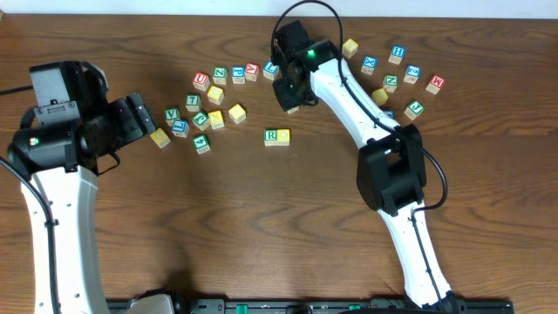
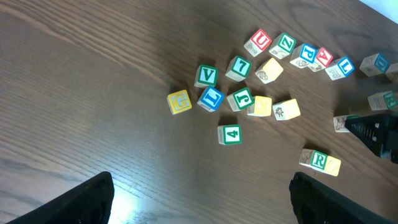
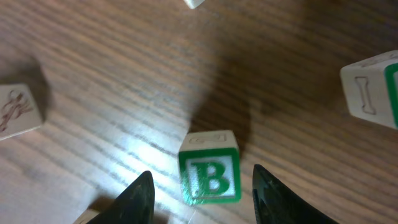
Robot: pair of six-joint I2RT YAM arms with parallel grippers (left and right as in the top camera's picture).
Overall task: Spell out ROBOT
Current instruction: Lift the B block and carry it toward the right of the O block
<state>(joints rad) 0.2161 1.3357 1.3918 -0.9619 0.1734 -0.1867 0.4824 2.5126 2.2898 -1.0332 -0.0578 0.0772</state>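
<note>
The step in hand looks to be lifting the B cube (image 3: 210, 177). The right gripper (image 3: 202, 173) stands over it with its jaws part open, one finger on either side and a gap at each, so nothing is gripped yet. To do it well, the gripper should descend square to the cube's side faces and centred, so that both pads meet the wood together and the cube does not twist. It should also close low enough to hold firmly. The cube sits on the table (image 1: 261, 227) toward the far edge, about midway along it. Closer to the table's middle, the R cube (image 1: 272, 136) and a yellow cube (image 1: 283, 137) touch side by side, and the B probably belongs against the yellow one's free side. The right arm reaches from the near edge, slanting leftward, with its wrist pointing down. The left gripper (image 2: 205, 196) hangs wide and empty by the left edge, facing the loose cubes (image 1: 205, 109)
</note>
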